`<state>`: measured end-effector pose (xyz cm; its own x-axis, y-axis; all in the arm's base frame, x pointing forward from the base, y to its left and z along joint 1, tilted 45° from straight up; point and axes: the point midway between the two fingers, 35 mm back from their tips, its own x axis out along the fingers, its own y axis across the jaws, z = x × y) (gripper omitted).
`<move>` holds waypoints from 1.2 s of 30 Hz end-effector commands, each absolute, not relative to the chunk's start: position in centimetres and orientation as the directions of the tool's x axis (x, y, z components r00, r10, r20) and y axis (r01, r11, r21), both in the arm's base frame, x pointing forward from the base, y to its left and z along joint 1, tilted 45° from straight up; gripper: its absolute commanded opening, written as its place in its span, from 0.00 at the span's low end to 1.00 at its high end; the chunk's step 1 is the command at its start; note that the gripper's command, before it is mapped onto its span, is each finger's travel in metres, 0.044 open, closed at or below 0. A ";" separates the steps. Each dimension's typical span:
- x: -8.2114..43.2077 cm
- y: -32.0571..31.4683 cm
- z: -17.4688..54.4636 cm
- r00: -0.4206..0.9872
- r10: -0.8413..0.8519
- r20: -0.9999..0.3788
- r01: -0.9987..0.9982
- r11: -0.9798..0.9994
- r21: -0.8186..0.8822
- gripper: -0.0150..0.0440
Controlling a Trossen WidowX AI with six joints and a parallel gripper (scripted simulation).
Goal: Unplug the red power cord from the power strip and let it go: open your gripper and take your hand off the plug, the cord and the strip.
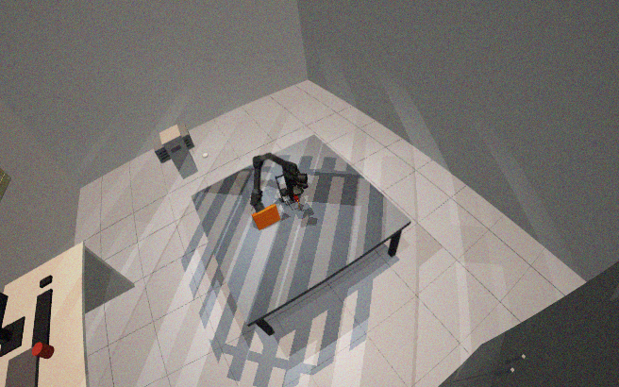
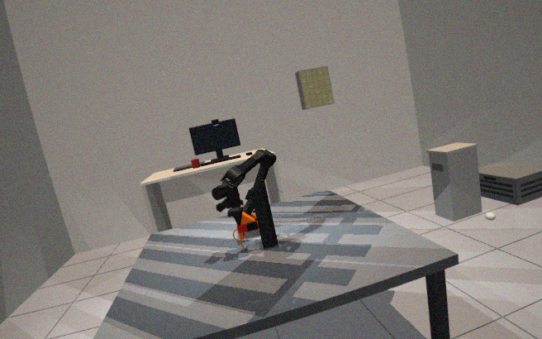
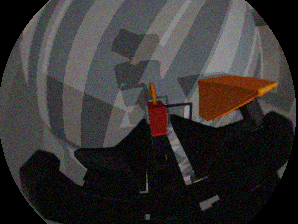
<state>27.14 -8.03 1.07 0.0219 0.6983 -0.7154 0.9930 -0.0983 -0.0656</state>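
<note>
The red plug (image 3: 157,119) stands between the tips of my gripper (image 3: 158,119) in the wrist view, with a short piece of orange cord (image 3: 152,91) rising from it. The fingers are partly open and I cannot see them pressing on the plug. The orange power strip (image 3: 229,96) lies just to the right of the plug. I cannot tell whether the plug touches it. From above, my gripper (image 1: 294,195) hangs low over the table with a red spot under it, right of the strip (image 1: 266,217). In the side view the strip (image 2: 248,220) and the cord loop (image 2: 237,241) sit beside the arm's base.
The arm's base (image 2: 268,237) stands on the striped table (image 2: 289,264) close behind the strip. Off the table are a desk with a monitor (image 2: 215,138), a grey cabinet (image 2: 454,179) and a low unit (image 2: 512,182) on the floor.
</note>
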 end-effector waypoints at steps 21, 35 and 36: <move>27.1 -7.5 0.6 0.020 0.699 -0.715 0.993 -0.097 -0.067 0.25; 27.0 -9.0 -0.6 0.022 0.697 -0.716 0.993 -0.100 -0.066 0.25; 27.0 -9.1 -0.8 0.022 0.697 -0.716 0.993 -0.100 -0.066 0.25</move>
